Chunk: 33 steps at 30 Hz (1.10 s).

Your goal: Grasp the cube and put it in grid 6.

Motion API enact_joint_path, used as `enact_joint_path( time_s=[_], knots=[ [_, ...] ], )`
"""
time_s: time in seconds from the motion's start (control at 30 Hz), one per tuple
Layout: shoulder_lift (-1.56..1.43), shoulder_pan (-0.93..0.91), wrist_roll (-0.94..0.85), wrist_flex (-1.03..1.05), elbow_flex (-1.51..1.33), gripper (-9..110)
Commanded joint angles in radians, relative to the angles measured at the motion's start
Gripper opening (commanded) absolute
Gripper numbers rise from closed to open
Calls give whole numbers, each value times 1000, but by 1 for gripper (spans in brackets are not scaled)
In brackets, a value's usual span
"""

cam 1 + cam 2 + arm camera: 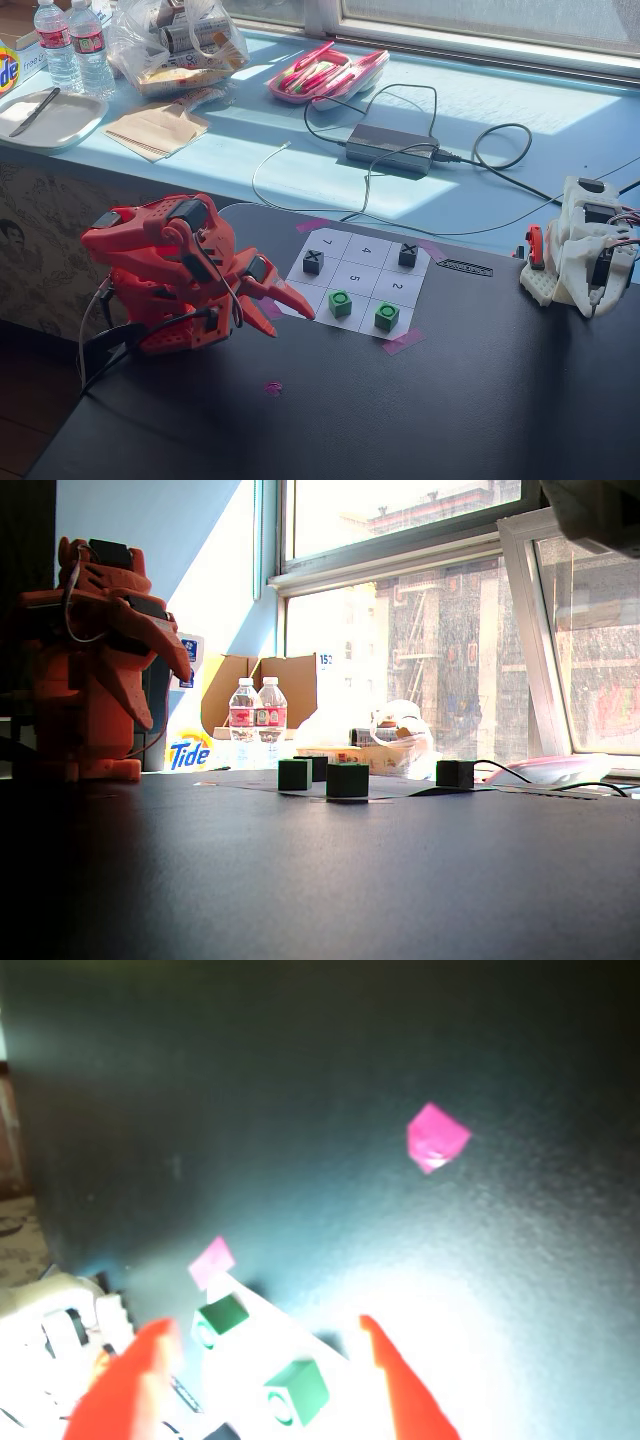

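A white paper grid (362, 277) lies taped on the black table. Two green cubes (340, 303) (387, 316) stand on its near row, and two black cubes marked X (313, 262) (407, 255) stand farther back. Numbers 7, 4, 5 and 2 show; no 6 is visible. My red gripper (292, 318) is open and empty, just left of the grid's near corner. In the wrist view the gripper (265, 1325) is wide open with both green cubes (222, 1318) (297, 1390) seen between its fingers, untouched. In a fixed view the green cubes (347, 779) stand right of the arm (95, 660).
A white second arm (585, 255) stands at the table's right edge. A pink tape mark (272, 387) lies on the table in front of the grid and also shows in the wrist view (436, 1137). The blue sill behind holds a power adapter (390, 148), cables, bottles and a plate.
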<state>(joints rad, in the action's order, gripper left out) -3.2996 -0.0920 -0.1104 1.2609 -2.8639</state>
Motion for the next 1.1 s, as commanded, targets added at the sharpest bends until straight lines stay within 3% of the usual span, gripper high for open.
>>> enact_joint_path(
  time_s=[0.0, 0.03, 1.07],
  knots=[
    [-2, 29, -32, 14, -107, 4],
    [-2, 35, -35, 26, -124, 0],
    [-2, 28, -26, 26, -124, 0]
  ],
)
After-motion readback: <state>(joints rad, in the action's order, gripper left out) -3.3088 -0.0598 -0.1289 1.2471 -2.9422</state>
